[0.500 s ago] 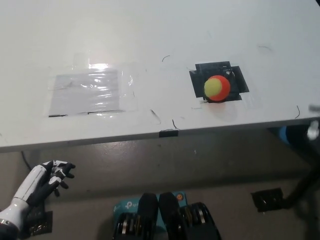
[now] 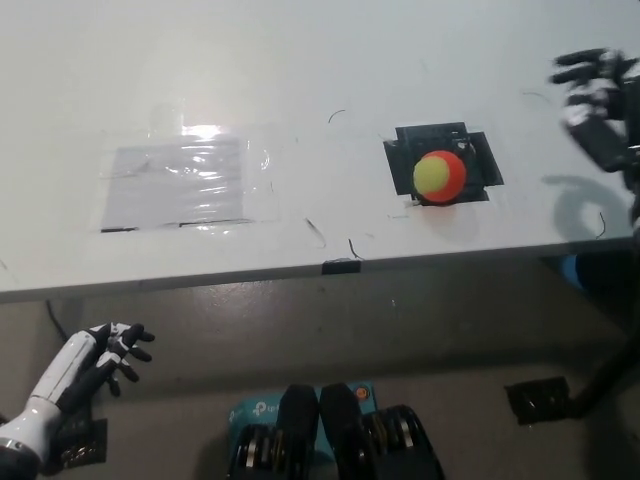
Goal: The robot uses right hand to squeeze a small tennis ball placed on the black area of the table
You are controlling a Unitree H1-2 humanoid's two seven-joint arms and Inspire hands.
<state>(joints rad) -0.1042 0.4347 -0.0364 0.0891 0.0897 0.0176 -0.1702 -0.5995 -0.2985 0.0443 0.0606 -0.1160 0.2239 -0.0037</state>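
A small ball (image 2: pixel 437 176), yellow-green and orange, sits on a black taped patch (image 2: pixel 472 158) near the front right of the white table (image 2: pixel 300 60). My black right hand (image 2: pixel 598 105) hovers above the table's right edge, right of the ball and apart from it, fingers spread and holding nothing. My white left hand (image 2: pixel 95 362) rests low at the lower left, below the table's front edge, fingers loosely apart and empty.
A clear plastic sheet (image 2: pixel 180 183) is taped flat on the table's left half. The table's front edge (image 2: pixel 340 266) runs across the middle of the picture, with grey floor below it. A dark block (image 2: pixel 537 400) lies on the floor at lower right.
My right hand has risen into view at the right edge, above the table beside the ball. The ball and my left hand have stayed put.
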